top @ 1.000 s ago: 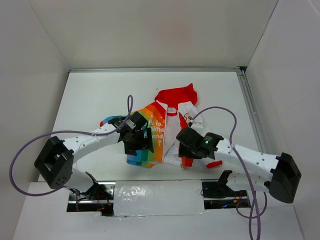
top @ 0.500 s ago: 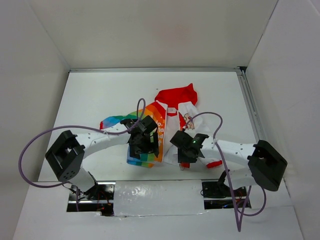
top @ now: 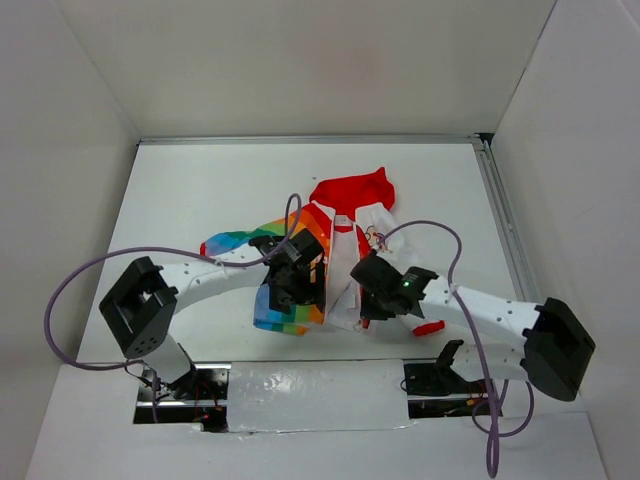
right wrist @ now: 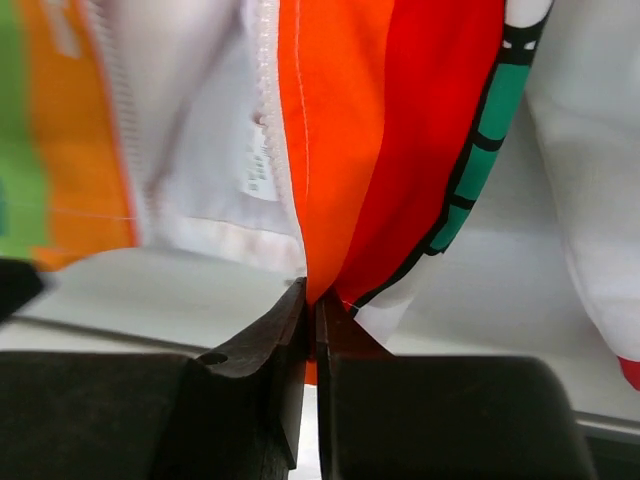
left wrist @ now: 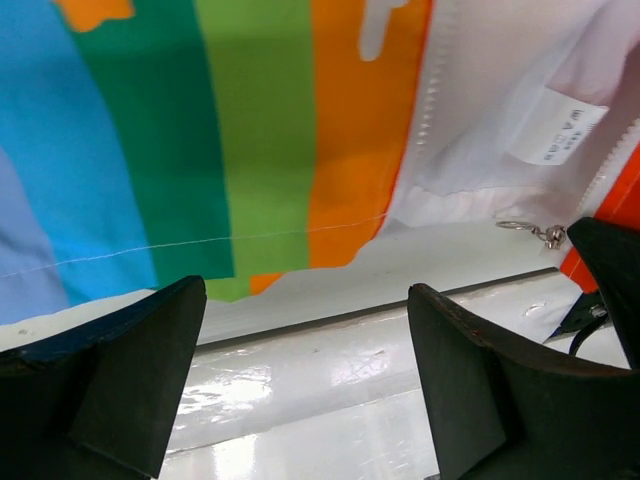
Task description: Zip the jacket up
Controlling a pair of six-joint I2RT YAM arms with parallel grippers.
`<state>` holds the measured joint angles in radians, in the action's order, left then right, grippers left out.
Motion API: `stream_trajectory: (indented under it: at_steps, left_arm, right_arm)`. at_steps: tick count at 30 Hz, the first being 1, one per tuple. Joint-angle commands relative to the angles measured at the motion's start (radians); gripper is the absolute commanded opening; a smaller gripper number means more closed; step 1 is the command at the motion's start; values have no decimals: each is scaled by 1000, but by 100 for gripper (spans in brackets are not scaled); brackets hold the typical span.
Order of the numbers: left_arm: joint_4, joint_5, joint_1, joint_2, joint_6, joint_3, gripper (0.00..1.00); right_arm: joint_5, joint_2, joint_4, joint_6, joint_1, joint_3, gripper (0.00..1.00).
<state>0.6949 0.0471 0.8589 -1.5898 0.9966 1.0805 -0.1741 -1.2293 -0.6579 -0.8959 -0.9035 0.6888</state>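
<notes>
Spread open near the middle of the near edge of the table: the jacket, red hood toward the far edge. Seen from above, hem and lower zipper only partly hidden under both arms. Right gripper: jaws pressed together on the orange-red trim at the hem, the pinched edge lost between them. Left gripper: jaws wide apart just off the rainbow hem, holding nothing. Beside the orange trim, a small metal ring, too small to identify.
</notes>
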Motion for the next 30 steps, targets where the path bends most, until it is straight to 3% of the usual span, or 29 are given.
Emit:
stream_trajectory:
  at_steps: [1, 2, 8, 10, 11, 17, 26, 29, 30]
  left_arm:
    - [-5, 7, 29, -51, -33, 62, 93]
    - [3, 7, 41, -64, -33, 68, 92]
    - [52, -15, 66, -162, -12, 113, 86]
    - [77, -36, 63, -190, 11, 133, 82]
    - [95, -42, 60, -208, 16, 153, 75]
    - [89, -41, 60, -260, 4, 186, 65]
    - [126, -76, 69, -312, 19, 233, 65]
    - [132, -81, 69, -314, 23, 240, 53]
    - [133, -81, 69, -317, 17, 245, 46]
  right_arm:
    - [51, 95, 66, 29, 44, -40, 11]
    - [79, 114, 79, 32, 67, -51, 7]
    - [130, 182, 106, 61, 112, -84, 7]
    - [136, 194, 110, 66, 115, -89, 7]
    - [146, 201, 118, 66, 118, -94, 7]
    - [162, 212, 138, 66, 118, -104, 7]
    - [163, 198, 159, 61, 120, -123, 8]
    - [165, 188, 161, 63, 120, -123, 7]
    - [162, 188, 159, 61, 121, -123, 7]
